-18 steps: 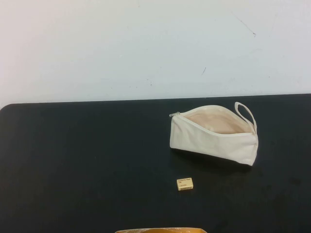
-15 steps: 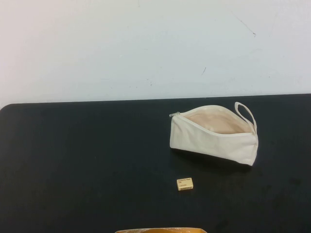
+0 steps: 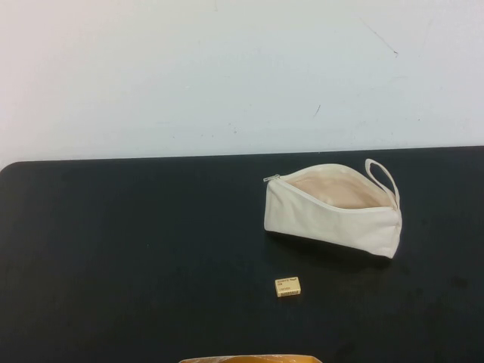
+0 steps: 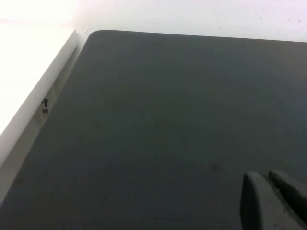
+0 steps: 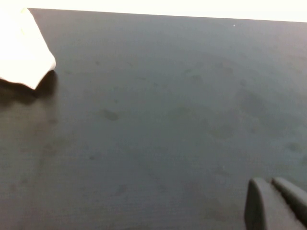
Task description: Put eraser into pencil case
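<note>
You've got the tiny yellowish-tan block eraser (image 3: 288,286) near-side of the open cream fabric pencil case (image 3: 330,214), apart from it; left gripper (image 4: 271,199) and right gripper (image 5: 273,203) both closed above bare black table (image 3: 136,242).

The counter (image 3: 136,249) in front of me is a flat black slab with rounded far corners, set against a white wall. Two things lie directly on it, both on my right half. The case (image 3: 333,215) sits toward the far side, on its bottom edge, mouth unzipped and gaping upward so the beige lining shows, its loop at the right end. The eraser (image 3: 288,286) lies flat nearer to me, apart from the case and slightly left of its middle, label up. My left end effector (image 4: 274,201) hangs over bare counter near its left edge; my right end effector (image 5: 276,203) hangs over bare, faintly smudged counter right of the case.
</note>
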Robot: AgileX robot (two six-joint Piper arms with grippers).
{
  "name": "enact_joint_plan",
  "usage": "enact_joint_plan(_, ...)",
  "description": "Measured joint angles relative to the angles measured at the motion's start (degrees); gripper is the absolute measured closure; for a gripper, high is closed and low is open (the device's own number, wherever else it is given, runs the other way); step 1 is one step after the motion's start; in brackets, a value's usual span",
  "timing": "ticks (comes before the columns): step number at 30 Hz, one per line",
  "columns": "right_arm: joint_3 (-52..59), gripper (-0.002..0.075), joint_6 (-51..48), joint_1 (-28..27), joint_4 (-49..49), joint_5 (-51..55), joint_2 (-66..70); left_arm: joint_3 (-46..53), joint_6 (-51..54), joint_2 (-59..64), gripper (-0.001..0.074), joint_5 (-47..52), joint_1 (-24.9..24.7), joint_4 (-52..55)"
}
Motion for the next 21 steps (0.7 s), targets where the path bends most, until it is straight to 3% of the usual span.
enact_joint_plan(6,0.00,0.0727,0.00,0.00,0.00,0.00,0.00,0.00,0.00,0.00,0.0737,0.00,0.00,-0.28)
enact_joint_plan(11,0.00,0.0727,0.00,0.00,0.00,0.00,0.00,0.00,-0.13,0.00,0.0737,0.00,0.00,-6.65)
enact_joint_plan(14,0.00,0.0727,0.00,0.00,0.00,0.00,0.00,0.22,-3.26,0.00,0.0737,-0.11,0.00,-19.59)
enact_joint_plan(15,0.00,0.0727,0.00,0.00,0.00,0.00,0.00,0.22,-5.36,0.00,0.0737,-0.11,0.00,-31.60)
enact_joint_plan(17,0.00,0.0727,0.00,0.00,0.00,0.00,0.00,0.22,-6.25,0.00,0.0737,-0.44,0.00,-40.86)
enact_joint_plan(21,0.00,0.0727,0.00,0.00,0.00,0.00,0.00,0.22,-7.02,0.00,0.0735,-2.21,0.00,-48.74)
